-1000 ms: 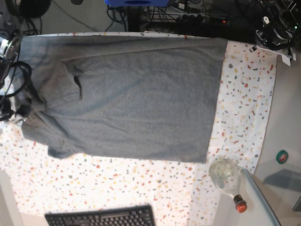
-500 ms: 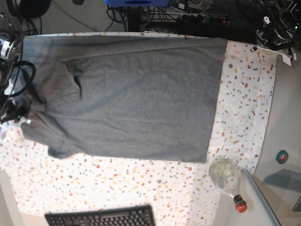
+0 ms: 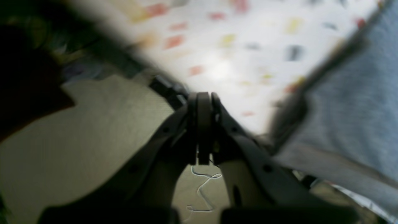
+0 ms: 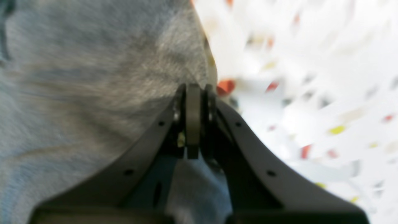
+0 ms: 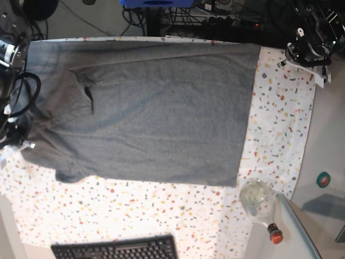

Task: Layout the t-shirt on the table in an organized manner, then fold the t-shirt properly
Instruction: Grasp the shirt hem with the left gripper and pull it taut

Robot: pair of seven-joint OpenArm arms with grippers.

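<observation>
The heather-grey t-shirt (image 5: 156,113) lies spread flat over the speckled table (image 5: 280,118), neckline to the left and hem to the right. My right gripper (image 5: 19,144) is at the shirt's left sleeve edge. In the right wrist view its jaws (image 4: 192,93) are closed at the rim of the grey cloth (image 4: 93,77), apparently pinching it. My left gripper (image 5: 294,54) hovers at the table's far right corner, apart from the hem. In the left wrist view it (image 3: 203,102) is shut and empty, with the shirt (image 3: 357,102) off to its right.
A black keyboard (image 5: 116,249) lies at the front edge. A round glass bottle (image 5: 257,198) with a red cap (image 5: 275,236) lies at the front right. A green roll (image 5: 323,179) sits off the table. Cables and gear line the back edge.
My right gripper has shifted slightly toward the front and the sleeve edge has followed it. My left arm has come slightly inward toward the table's corner.
</observation>
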